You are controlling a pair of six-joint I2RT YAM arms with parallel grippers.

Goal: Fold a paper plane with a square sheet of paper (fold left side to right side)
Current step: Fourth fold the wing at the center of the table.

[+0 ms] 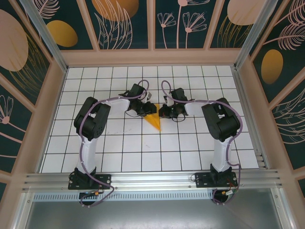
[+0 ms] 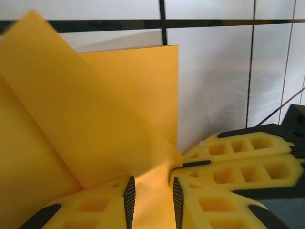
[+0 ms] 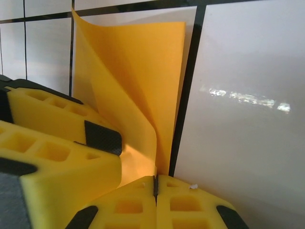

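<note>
Two arm bases sit bolted at the near edge of the table [image 1: 190, 143]; from them both arms reach to the middle of the white grid, where the grippers meet almost nose to nose. The right gripper [image 3: 155, 183] has its fingers pressed together on the low corner of the sheet of paper [image 1: 153, 121]; only a thin dark slit shows between them, and the orange-yellow edge runs straight down into it. The left gripper [image 2: 152, 193] is just beside it; its black pads stand a little apart with paper lying in the gap, and it seems not to be clamping, though the close view is poor.

From above, the sheet reads as a narrow wedge at the table's centre, its point toward the near side and its wide end under the fingers. In the wrist views, one flap rises off the tiles and curls over, while another layer stands flatter behind it.

Handling, as I judge it: the paper is very light and thin, limp enough to bow under its own weight yet ready to hold a crease; it will likely slide on the smooth tiles and crumple under a hard or twisting pinch. The best hold is probably the raised flap's free edge near a corner, with the other fingers pinning the sheet by the crease.

Beyond lie bare tiles, then the dark wall panels [image 1: 124, 24].
</note>
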